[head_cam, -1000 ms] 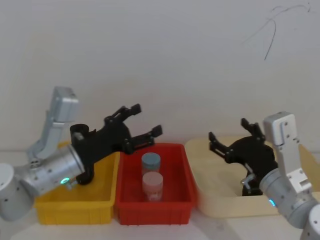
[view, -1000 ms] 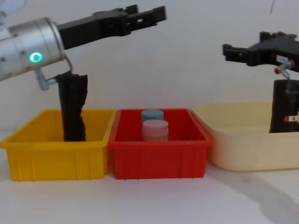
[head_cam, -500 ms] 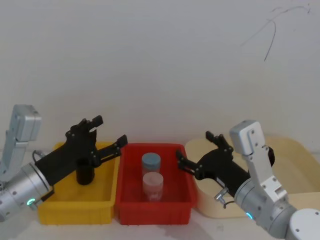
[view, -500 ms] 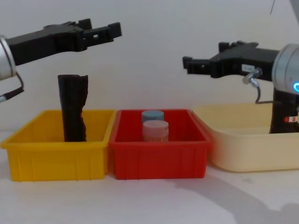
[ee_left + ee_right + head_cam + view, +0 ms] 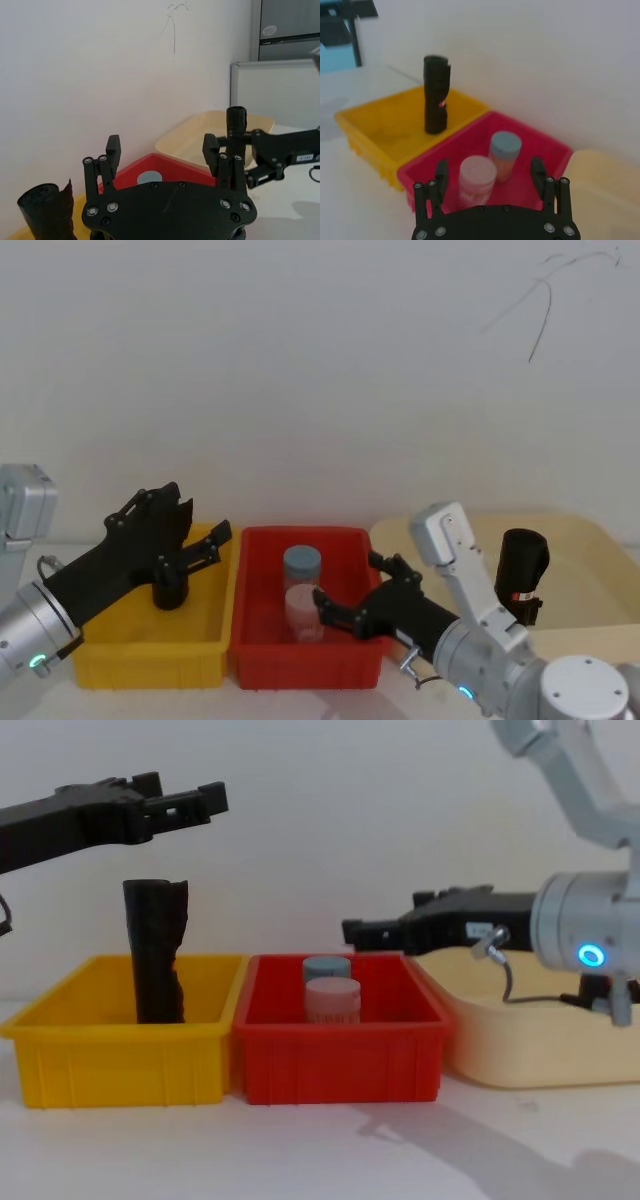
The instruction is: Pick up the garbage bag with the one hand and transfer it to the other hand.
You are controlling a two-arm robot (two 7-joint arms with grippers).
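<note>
Head view is showing the garbage bag (image 5: 523,575) standing upright in the beige bin (image 5: 580,570), well apart from both grippers; in chest view the R arm (image 5: 585,935) is mostly covering it. The bag is looking like a tall black roll w/ a small red-and-white label on its side. L gripper (image 5: 190,520) is hovering over the yellow bin (image 5: 130,660), fingers spread, gripping nothing. R gripper (image 5: 350,582) is hanging low over the red bin (image 5: 300,665), also spread wide and empty

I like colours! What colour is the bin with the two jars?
Red. The bin shows best in the chest view.
</note>
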